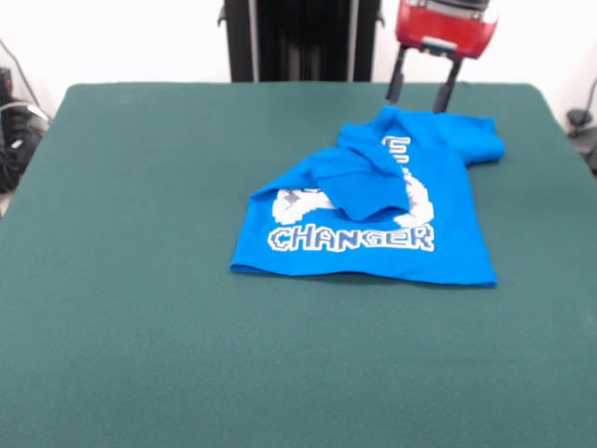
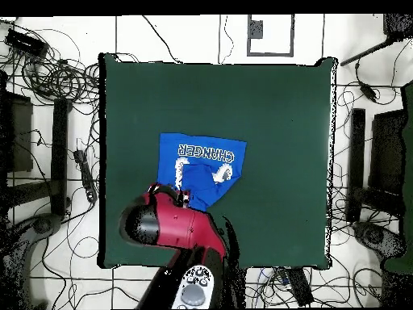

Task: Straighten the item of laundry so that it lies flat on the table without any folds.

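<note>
The claw [image 1: 422, 96] hung in the upper right of the front view, fingers apart and empty, just above the shirt [image 1: 373, 210] collar end. The shirt lay right of center on the bench [image 1: 140, 280], its upper part folded over the print. Judged step: unfolding. Next move: grip the flap and pull it toward the frame top. Long axis ran bottom to top, hem nearest the bottom edge.

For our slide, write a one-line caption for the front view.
Open end effector above crumpled bright blue printed T-shirt on dark green felt table.
</note>
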Available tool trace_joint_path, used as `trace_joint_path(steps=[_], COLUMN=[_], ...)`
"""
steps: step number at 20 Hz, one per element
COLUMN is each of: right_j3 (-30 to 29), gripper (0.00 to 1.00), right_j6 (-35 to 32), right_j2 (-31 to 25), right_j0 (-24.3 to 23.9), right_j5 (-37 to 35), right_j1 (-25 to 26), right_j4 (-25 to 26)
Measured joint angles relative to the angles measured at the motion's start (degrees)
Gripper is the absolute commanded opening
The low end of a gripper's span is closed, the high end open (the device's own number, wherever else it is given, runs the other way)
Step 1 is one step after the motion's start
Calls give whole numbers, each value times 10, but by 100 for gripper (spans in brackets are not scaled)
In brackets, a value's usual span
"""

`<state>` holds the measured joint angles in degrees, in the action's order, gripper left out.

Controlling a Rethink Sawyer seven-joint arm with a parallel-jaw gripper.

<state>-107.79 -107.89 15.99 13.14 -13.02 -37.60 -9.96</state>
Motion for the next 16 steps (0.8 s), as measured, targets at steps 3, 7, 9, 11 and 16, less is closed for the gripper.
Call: trace_joint_path(steps=[3,7,9,11,16], right_j3=[17,47,61,71,89], gripper=[100,100,100,100,100], right_j6=[0,0,0,0,0], right_j2=[0,-4,-12,-20,-50], right_j0=[-13,-36,-50,-62,-96], right_j5=[-3,-8,-10,-10,-10], right_j1=[2,14,19,25,38], right_j4=[10,27,36,45,70])
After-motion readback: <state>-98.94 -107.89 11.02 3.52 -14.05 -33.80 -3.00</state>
